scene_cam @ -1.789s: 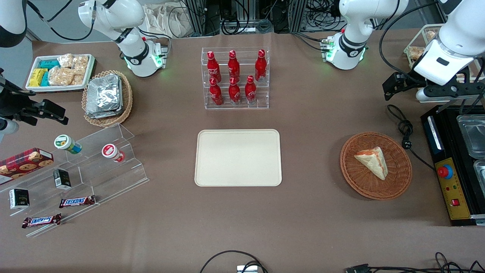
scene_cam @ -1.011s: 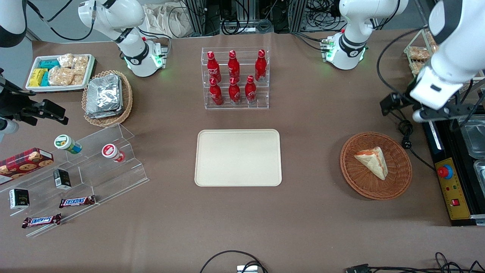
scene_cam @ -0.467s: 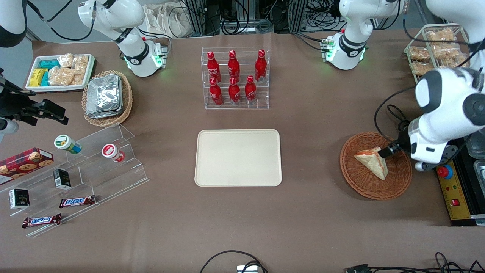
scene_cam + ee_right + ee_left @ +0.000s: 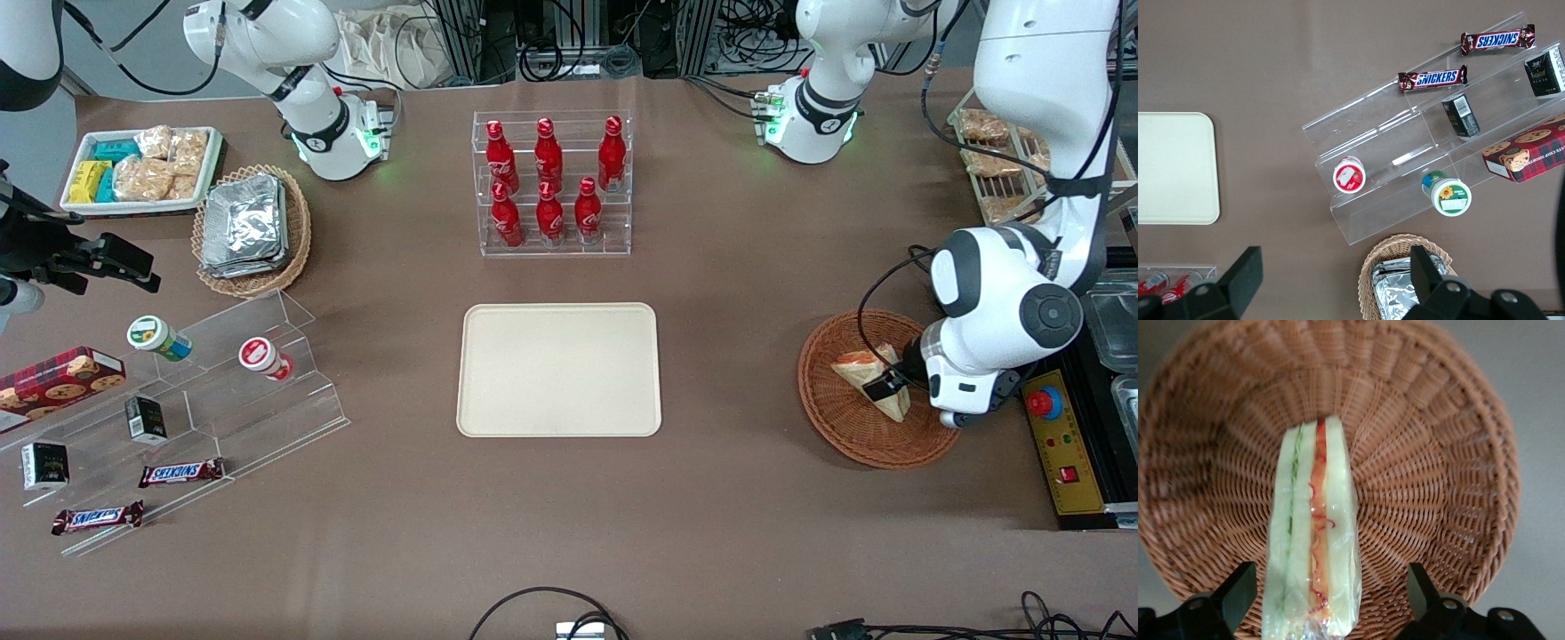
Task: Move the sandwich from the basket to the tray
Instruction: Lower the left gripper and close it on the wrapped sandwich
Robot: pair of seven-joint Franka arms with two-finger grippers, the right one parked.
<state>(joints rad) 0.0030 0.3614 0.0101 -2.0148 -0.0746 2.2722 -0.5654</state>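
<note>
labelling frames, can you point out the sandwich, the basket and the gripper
sandwich (image 4: 1313, 540): left wrist view, on its filling edge.
basket (image 4: 845, 427): front view, on its woven wall.
gripper (image 4: 1331, 603): left wrist view, open, midway between the fingertips astride the sandwich.

White left arm bent steeply down, wrist low; black two-finger end effector (image 4: 1328, 600) spread wide, fingertips (image 4: 1238, 590) level, nothing clamped between.

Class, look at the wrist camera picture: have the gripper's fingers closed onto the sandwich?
No: the gripper is open, its fingers standing clear on either side of the sandwich, which lies in the basket.
</note>
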